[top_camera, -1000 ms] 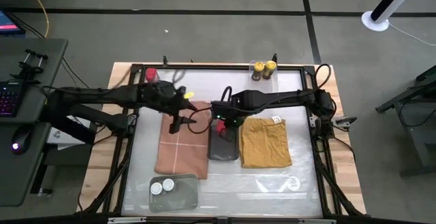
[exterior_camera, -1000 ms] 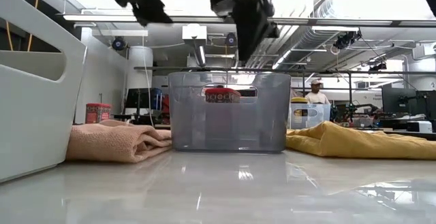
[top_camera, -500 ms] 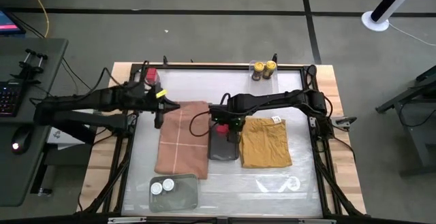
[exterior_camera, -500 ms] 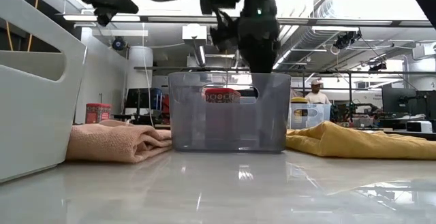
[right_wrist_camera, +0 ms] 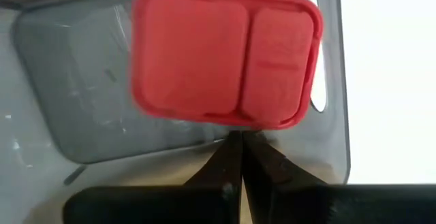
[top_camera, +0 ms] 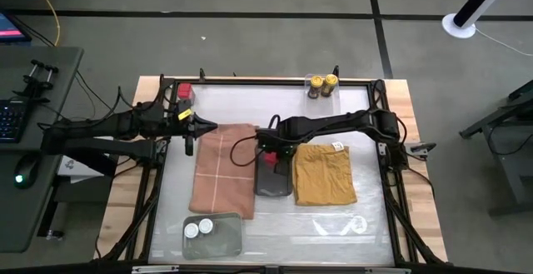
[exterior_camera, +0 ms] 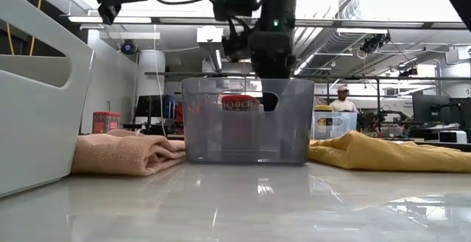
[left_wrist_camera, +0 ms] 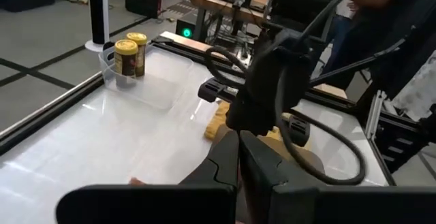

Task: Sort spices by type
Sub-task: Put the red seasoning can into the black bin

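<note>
A red boxy tin point(right_wrist_camera: 225, 60) lies in the dark grey tray point(top_camera: 273, 178); the low view shows the tin point(exterior_camera: 239, 104) through the tray's wall. My right gripper point(top_camera: 268, 151) is shut just beside the tin, its fingers point(right_wrist_camera: 242, 159) pointing down into the tray. A second red tin point(top_camera: 184, 91) stands at the table's far left. Two yellow-capped jars point(top_camera: 321, 83) stand in a clear tray at the far edge. Two white-capped jars point(top_camera: 198, 227) stand in a clear tray at the near edge. My left gripper point(top_camera: 189, 137) is shut and empty, above the table left of the pink cloth.
A folded pink cloth point(top_camera: 223, 170) lies left of the grey tray and a yellow cloth point(top_camera: 325, 174) right of it. A black frame point(top_camera: 250, 80) runs round the table. A person point(exterior_camera: 340, 98) stands far behind the table.
My left gripper has gone from over the pink cloth toward the table's left edge. My right gripper has gone down toward the grey tray. The red tin in the tray has stayed where it was.
</note>
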Controlling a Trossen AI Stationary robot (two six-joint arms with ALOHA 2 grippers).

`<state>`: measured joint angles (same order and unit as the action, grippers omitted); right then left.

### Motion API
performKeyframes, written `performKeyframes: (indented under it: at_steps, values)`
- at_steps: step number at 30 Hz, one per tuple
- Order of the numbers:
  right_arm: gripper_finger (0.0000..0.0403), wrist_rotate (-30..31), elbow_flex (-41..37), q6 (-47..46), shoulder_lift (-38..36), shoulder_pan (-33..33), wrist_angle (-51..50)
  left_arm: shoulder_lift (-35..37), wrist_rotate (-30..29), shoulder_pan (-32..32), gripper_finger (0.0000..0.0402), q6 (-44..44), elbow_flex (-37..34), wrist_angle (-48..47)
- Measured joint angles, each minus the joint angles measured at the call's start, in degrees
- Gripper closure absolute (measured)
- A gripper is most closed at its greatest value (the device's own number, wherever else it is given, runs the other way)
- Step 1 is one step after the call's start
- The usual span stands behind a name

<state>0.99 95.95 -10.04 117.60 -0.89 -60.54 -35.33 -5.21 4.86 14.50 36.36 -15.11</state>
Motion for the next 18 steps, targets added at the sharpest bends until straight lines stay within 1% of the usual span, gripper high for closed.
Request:
performKeyframes:
  at_steps: [4,10,18]
  values:
    - [0.0402,-0.01,-2.13,0.00,0.00,-0.33,2.47,0.02,-0.12,0.00,0.0401,-0.64,0.00,0.00]
    - [0.0403,-0.36,-2.13,0.25,-0.02,-0.30,8.31,0.00,-0.22,0.00,0.0401,-2.65,0.00,-0.01]
    - [0.0403,-0.79,-2.13,-0.02,0.11,-0.30,13.82,0.00,-1.31,0.00,0.0401,-2.73,0.00,-0.01]
